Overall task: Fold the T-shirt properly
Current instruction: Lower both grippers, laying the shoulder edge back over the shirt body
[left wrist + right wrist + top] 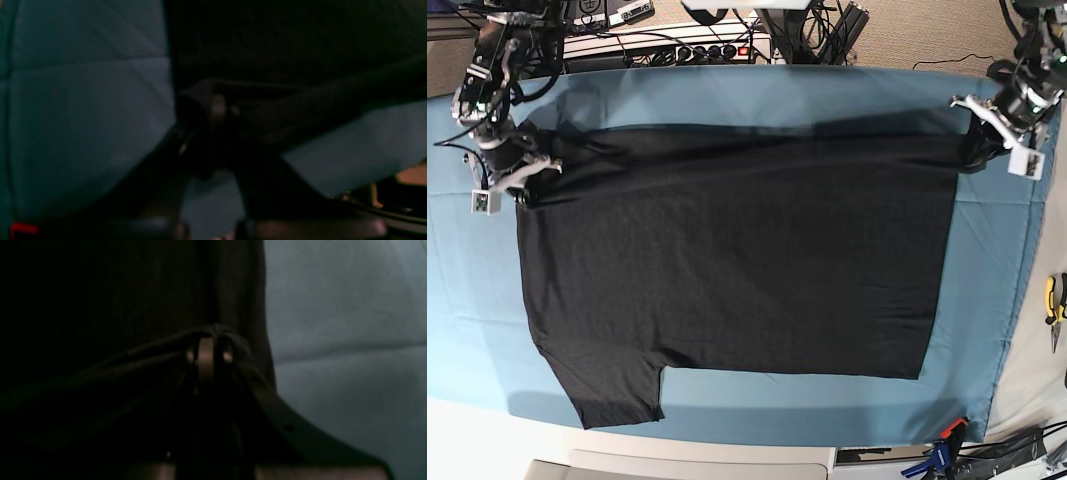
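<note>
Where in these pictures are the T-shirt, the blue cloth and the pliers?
T-shirt [737,270], base view, middle of its body.
Blue cloth [727,90], base view, bare strip along the far edge.
Pliers [1054,312], base view, yellow handles at the right edge.

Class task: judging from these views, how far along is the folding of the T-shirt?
Done: the black T-shirt lies spread on the teal table cloth. In hand: the left end effector and right end effector are each shut on a far corner, the edge between them pulled taut. Left: no finished fold shows; one sleeve still lies flat at the near side.
</note>
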Motion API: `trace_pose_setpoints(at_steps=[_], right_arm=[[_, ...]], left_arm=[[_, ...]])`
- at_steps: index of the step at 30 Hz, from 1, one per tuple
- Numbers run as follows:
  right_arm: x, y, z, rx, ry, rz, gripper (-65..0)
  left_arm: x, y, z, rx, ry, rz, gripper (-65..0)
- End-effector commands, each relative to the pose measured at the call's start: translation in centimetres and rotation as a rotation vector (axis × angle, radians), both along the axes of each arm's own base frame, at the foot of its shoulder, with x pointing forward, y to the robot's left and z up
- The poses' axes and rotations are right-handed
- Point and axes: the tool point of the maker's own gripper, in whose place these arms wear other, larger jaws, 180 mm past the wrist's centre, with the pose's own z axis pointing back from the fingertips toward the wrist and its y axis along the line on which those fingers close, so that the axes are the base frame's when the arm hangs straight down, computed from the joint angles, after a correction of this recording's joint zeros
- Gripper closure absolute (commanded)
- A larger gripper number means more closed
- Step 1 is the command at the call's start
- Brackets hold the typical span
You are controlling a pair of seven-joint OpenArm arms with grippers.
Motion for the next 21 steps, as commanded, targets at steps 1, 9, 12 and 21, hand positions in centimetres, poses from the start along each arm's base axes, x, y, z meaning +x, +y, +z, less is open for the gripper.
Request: trace_pose_setpoints(at_steps=[1, 9, 12, 21], right_arm=[[1.4, -0.8, 2.2, -0.031, -0.073, 0.000, 0.0], [3.0, -1.7, 2.7, -0.050, -0.096, -0.021, 0.0], [2.9, -1.8, 2.4, -0.055, -0.090, -0.024, 0.0], [2.8, -2.1, 2.2, -0.069, -0.082, -0.028, 0.0]], left_arm=[[1.0, 0.1, 0.7, 0.011, -0.037, -0.010, 0.0], [4.0, 0.2, -1.8, 0.036, -0.007, -0.007, 0.0], [5.1, 0.9, -1.5, 0.042, -0.021, 0.003, 0.0], [7.1, 2.0, 0.3, 0.080, -0.072, -0.007, 0.0]])
